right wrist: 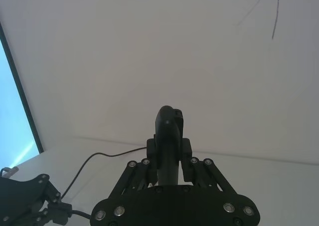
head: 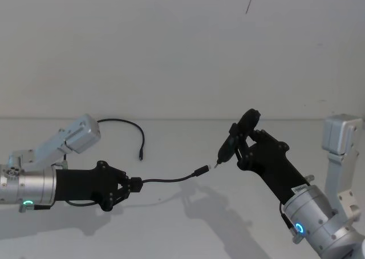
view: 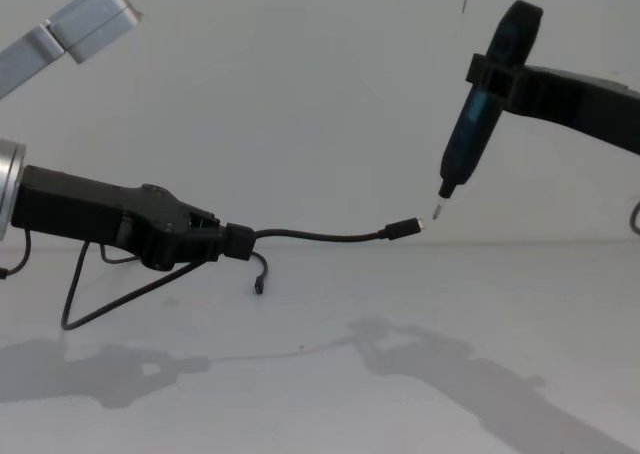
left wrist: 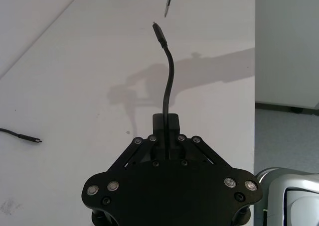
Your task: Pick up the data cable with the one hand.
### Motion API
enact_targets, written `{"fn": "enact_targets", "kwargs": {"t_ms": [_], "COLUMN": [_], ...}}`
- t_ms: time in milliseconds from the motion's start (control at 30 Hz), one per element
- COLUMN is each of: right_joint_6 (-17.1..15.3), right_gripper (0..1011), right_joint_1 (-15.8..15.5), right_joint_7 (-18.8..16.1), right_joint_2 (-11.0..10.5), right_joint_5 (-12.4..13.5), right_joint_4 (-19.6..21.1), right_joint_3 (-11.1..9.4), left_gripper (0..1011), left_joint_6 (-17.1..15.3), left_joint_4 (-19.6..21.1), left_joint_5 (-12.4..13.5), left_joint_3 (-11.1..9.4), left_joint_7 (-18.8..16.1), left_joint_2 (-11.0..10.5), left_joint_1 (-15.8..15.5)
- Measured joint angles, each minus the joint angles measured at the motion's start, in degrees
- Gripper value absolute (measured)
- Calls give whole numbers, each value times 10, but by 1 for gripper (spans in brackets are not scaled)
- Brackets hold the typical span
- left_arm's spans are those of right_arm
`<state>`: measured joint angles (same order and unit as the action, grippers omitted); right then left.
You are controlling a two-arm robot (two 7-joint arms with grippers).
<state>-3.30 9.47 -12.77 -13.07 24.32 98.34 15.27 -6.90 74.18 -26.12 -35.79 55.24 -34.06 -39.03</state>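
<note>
Where the left gripper clamps it, the thin black data cable (silver-tipped) juts out — right gripper grips a tool.

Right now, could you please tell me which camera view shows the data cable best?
The head view: the data cable shows its loop and both plugs, one raised beyond the left gripper. The chest view shows that raised stretch side-on, the left wrist view foreshortens it, and the right wrist view catches a short piece.
</note>
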Motion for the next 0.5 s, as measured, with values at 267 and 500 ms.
{"fn": "enact_targets", "kwargs": {"t_ms": [267, 500], "right_joint_6": [3, 5], "right_gripper": [263, 263], "right_joint_1": [11, 19], "right_joint_7": [-3, -5], "right_joint_2": [3, 5], "right_joint_5": [2, 3], "right_joint_4": [-11, -19], "right_joint_3": [6, 10], "left_gripper": [49, 49], "left_joint_6": [1, 1], "left_joint_4": [0, 0], "left_joint_5": [-1, -1], "left_joint_3": [0, 0], "left_joint_7": [2, 3], "left_joint_2": [-1, -1], "left_joint_1": [0, -1]}}
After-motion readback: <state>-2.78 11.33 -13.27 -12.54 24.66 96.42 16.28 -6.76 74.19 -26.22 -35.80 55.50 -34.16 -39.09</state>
